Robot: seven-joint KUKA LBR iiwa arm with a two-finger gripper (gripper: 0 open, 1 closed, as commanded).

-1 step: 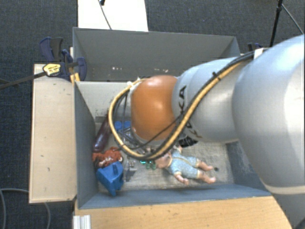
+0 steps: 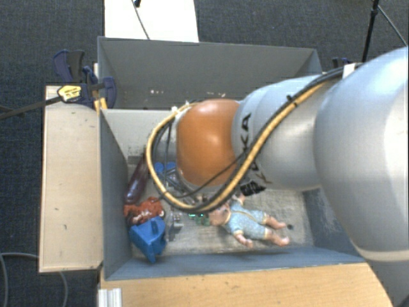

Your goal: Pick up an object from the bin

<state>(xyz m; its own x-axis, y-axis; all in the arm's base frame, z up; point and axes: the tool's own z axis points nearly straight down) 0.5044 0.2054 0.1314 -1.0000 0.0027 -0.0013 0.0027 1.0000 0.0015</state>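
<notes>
My gripper [image 2: 174,224] reaches down at the bin's lower left, mostly hidden under the arm's orange cover. Just left of it lie a blue blocky toy [image 2: 148,237] and a red-brown object [image 2: 143,209]. To its right a baby doll in light blue clothes [image 2: 252,226] lies on its back along the front wall. A small green item [image 2: 202,219] sits between the gripper and the doll's head. Nothing shows held in the gripper.
A dark maroon bottle-shaped thing [image 2: 137,178] leans along the left wall, with a blue object [image 2: 164,170] beside it. The arm and its cables cover the middle and right of the bin. The bin's walls stand close on the left and front.
</notes>
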